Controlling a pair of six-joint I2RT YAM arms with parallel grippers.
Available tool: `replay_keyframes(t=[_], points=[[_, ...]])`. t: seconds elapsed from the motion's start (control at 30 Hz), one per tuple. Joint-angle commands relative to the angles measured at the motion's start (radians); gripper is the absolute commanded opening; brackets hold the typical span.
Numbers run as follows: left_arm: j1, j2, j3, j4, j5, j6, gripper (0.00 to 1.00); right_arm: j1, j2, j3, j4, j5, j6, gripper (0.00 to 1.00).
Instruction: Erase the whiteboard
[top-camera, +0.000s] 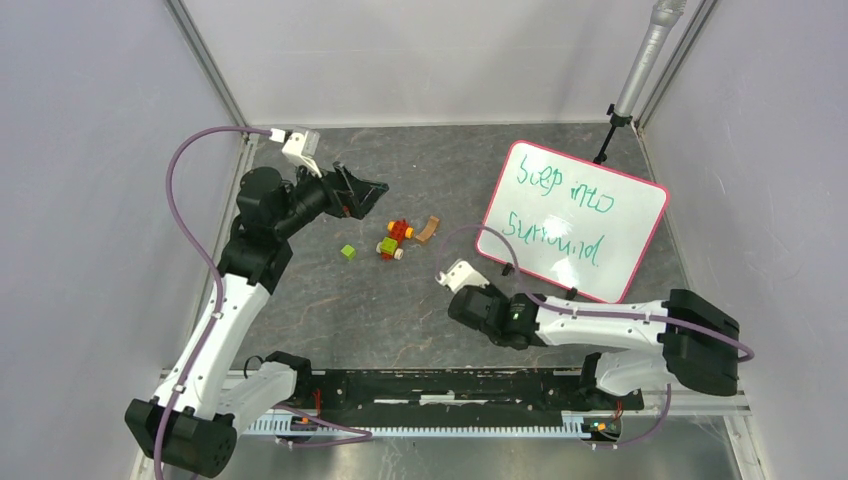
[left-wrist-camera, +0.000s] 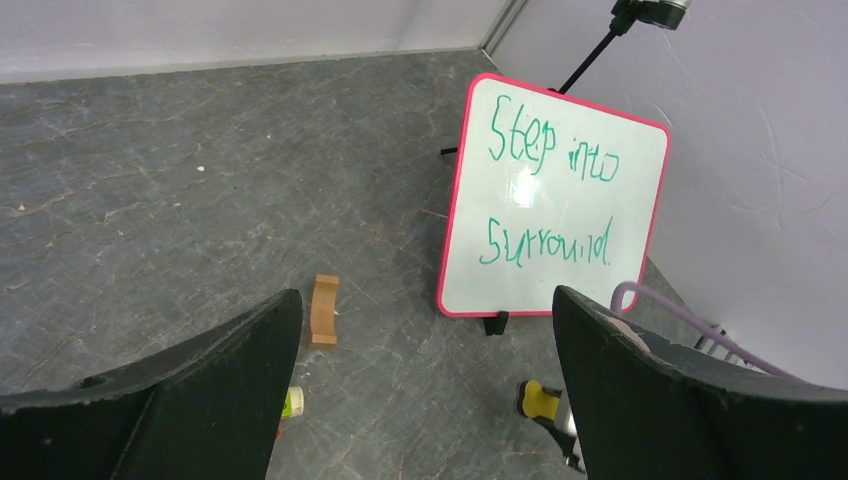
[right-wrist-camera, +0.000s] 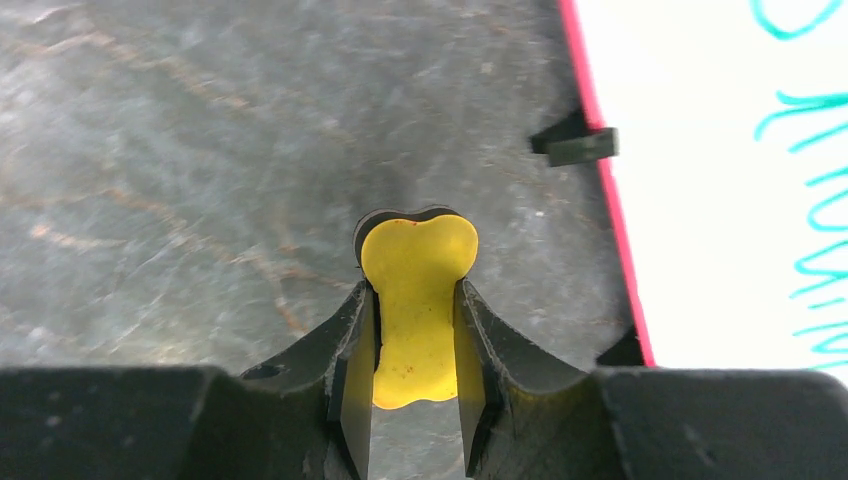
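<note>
Nearest, right gripper (right-wrist-camera: 415, 292): pinching a yellow bone-shaped plastic piece (right-wrist-camera: 418, 255) with a black backing, one finger on each side of its waist. It is just off the near edge of a large white rectangular whiteboard (right-wrist-camera: 720, 120) with a thin pink-red frame, and does not touch it.
Whiteboard position: resting askew on the dark grey stone-patterned table (top-camera: 400, 320), with small black feet showing along its left and near edges.
Whiteboard face: two lines of green handwriting, "Step into" over "Surround", with no part wiped.
Behind the whiteboard: a black tripod foot carrying a grey pole (top-camera: 612, 128), just beyond its far edge.
Left of the whiteboard: a brown wooden arch block (top-camera: 428, 229), near but apart.
Further left of the whiteboard: a small cluster of red, green and yellow toy blocks (top-camera: 392, 241), then a lone green cube (top-camera: 347, 252).
Far left of the whiteboard: the left gripper (left-wrist-camera: 425, 298), raised above the table, fingers spread wide with nothing between them, its camera looking towards the whiteboard.
</note>
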Motion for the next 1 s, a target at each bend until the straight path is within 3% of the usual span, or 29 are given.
replay_keyframes(t=[0.0,0.27,0.43,0.8,0.97], points=[[-0.009,-0.034,0.031,0.002,-0.046,0.024,1.0,-0.103,-0.07,0.051,0.015,0.082,-0.035,0.1],[-0.01,-0.031,0.02,0.014,-0.045,0.011,1.0,-0.4,-0.219,0.113,0.091,0.121,-0.157,0.11],[-0.017,-0.024,0.024,0.009,-0.035,0.013,1.0,-0.576,-0.197,0.218,0.15,0.146,-0.215,0.12],[-0.082,-0.04,0.023,-0.003,-0.064,0.042,1.0,-0.631,0.065,0.38,0.359,0.238,-0.436,0.13],[-0.084,-0.036,0.021,0.002,-0.06,0.041,1.0,-0.646,0.165,0.464,0.408,0.167,-0.442,0.15]])
